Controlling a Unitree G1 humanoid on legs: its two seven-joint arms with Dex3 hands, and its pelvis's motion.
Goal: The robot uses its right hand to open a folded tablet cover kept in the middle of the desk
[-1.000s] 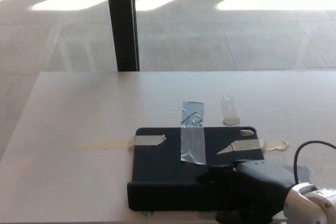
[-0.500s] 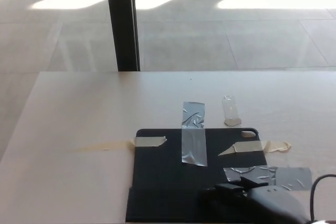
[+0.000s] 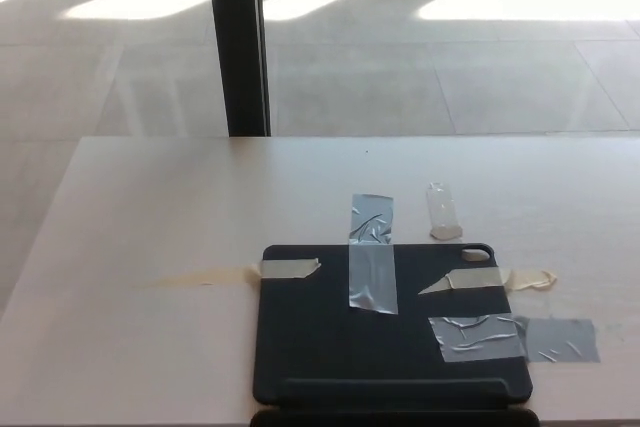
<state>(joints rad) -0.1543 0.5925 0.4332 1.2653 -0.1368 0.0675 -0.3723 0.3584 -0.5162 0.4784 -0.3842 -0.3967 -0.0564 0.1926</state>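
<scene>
The right hand has gone from the head view — a second ago its black fingers were lying over the near right corner of the tablet cover, and half a second ago they were sliding off toward the bottom edge; now no part of the robot is showing, so whether either hand is released or clenched cannot be told. The near part of the cover, which was standing up as a thick raised edge before, is now lying flatter.

In the head view, the tablet cover [image 3: 390, 332] is lying dark and flat on the pale desk [image 3: 180, 217], near the front edge and a little right of the middle. A narrow fold [image 3: 392, 393] is running along its near side, with a dark strip below it at the picture's bottom. Tape is holding the cover down: a silver strip [image 3: 371, 252] is crossing its far edge, a second silver strip [image 3: 512, 338] is reaching off its right side onto the desk, and beige pieces are sitting at the far left corner [image 3: 288, 268] and the far right [image 3: 480, 279]. A small clear scrap [image 3: 442, 211] is lying on the desk just beyond the cover. Behind the desk a black post [image 3: 240, 42] is standing on the sunlit tiled floor [image 3: 450, 57].
</scene>
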